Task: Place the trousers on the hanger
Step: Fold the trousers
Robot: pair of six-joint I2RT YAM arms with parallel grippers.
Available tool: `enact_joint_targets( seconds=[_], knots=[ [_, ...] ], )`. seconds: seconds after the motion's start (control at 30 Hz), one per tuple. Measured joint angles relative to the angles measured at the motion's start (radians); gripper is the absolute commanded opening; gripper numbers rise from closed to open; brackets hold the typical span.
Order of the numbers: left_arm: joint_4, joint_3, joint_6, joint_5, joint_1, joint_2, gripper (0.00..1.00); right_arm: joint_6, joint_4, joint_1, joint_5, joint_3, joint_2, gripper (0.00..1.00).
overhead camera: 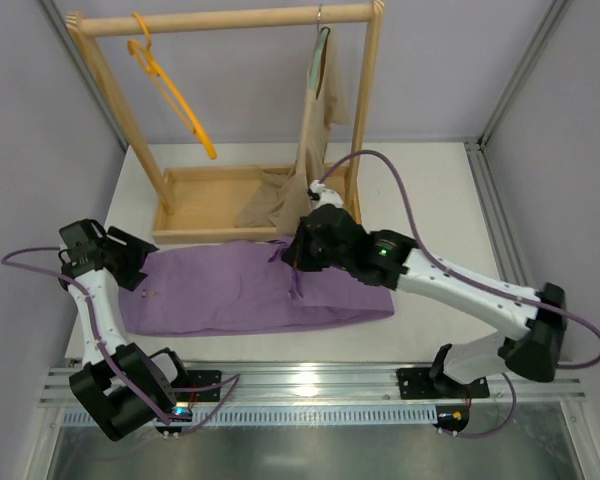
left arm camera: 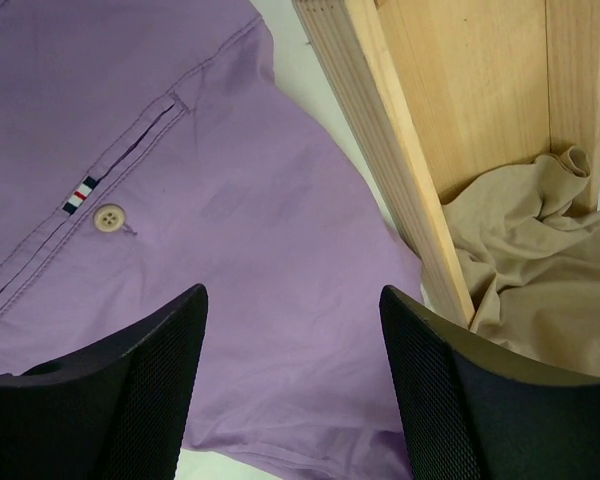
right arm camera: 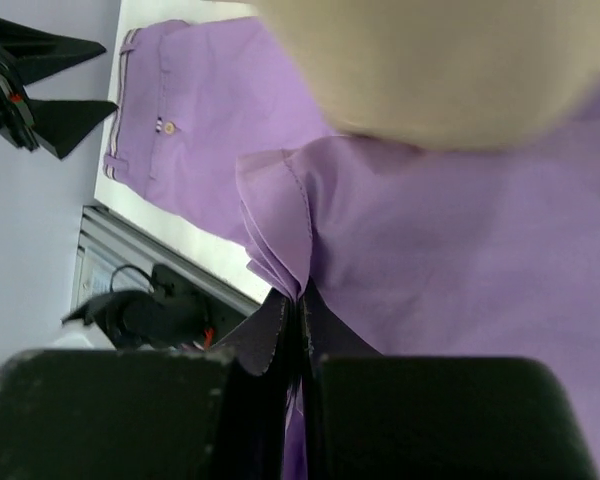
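Purple, long, soft cloth trousers lie flat across the white table, just in front of the tall wooden rack. We see our right gripper clenched tight on a bunched-up fold near the middle of the trousers, by their far edge. Our left gripper sits over the waist end, where a small pale button and a tiny striped tag show. Its jaws stand wide apart, and nothing is held between them. The thin orange-yellow plastic hanger hangs tilted from the top bar of the rack, on the left side, well apart from the trousers. A beige-tan garment hangs from the right side of the bar, and its bottom lies crumpled in the rack's wooden tray.
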Motion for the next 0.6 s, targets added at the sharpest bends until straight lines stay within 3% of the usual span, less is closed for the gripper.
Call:
enact_joint_targets(
  seconds=[0.17, 0.27, 0.33, 0.47, 0.6],
  knots=[
    [-0.042, 0.023, 0.008, -0.037, 0.000, 0.001, 0.75, 0.035, 0.095, 0.088, 0.048, 0.265, 0.349, 0.07],
    [-0.086, 0.085, 0.025, -0.098, 0.000, 0.003, 0.77, 0.060, 0.138, 0.140, 0.069, 0.447, 0.542, 0.18],
    [-0.100, 0.133, 0.033, -0.133, 0.000, 0.003, 0.77, 0.078, 0.167, 0.166, 0.054, 0.525, 0.640, 0.30],
    [-0.090, 0.155, 0.060, -0.146, 0.000, 0.013, 0.77, 0.109, 0.185, 0.195, -0.002, 0.552, 0.744, 0.53],
    [-0.075, 0.075, 0.092, -0.121, 0.000, 0.046, 0.77, 0.075, 0.175, 0.188, -0.047, 0.477, 0.719, 0.60]
  ],
)
